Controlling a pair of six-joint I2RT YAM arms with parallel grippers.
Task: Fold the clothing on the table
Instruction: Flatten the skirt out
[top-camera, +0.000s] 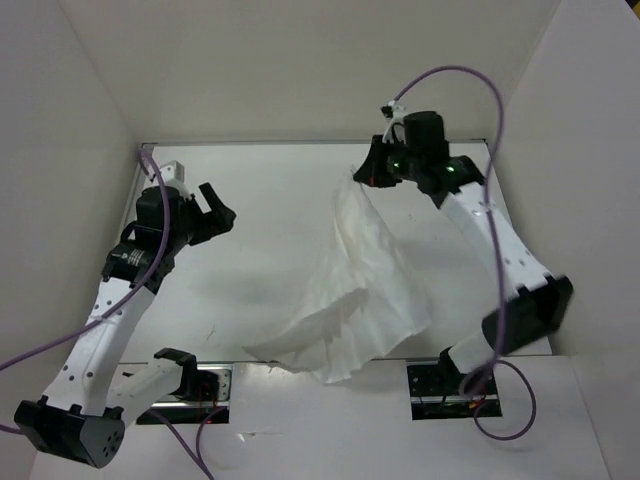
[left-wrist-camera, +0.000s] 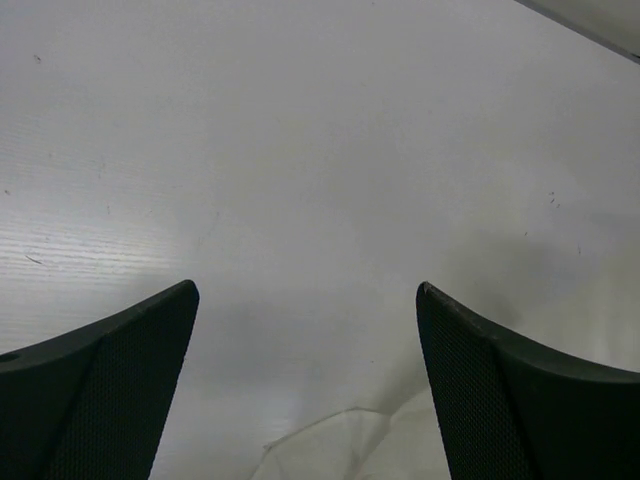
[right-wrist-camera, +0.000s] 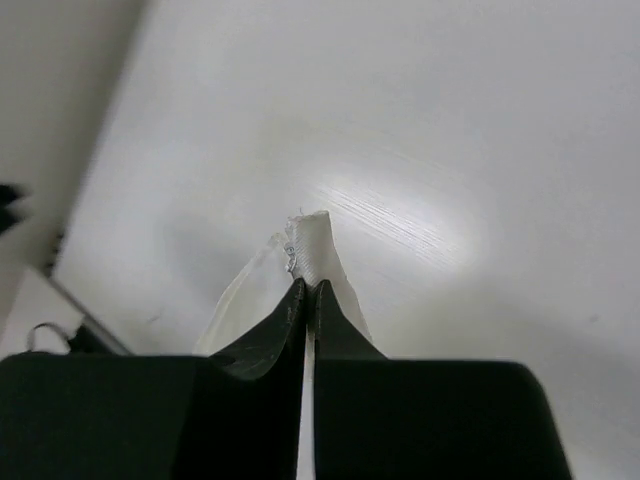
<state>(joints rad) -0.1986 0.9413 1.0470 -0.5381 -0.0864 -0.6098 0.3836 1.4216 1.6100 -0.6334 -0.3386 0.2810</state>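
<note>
Skirt (top-camera: 350, 300) mid-table (top-camera: 260, 190), hem bunched at 6 o'clock. Right claw (top-camera: 372, 176) is pinched on its lifted 12 o'clock corner. Left claw (top-camera: 214, 214) is wide and empty at 9. I'd carry that corner low and slow toward 6, keeping pleats aligned.

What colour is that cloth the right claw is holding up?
White, with long pleats; the clothing shows best in the top view.

Open table (top-camera: 270, 210) lies left of the clothing (top-camera: 350, 300) — upright walls (top-camera: 300, 70) hem three sides.
</note>
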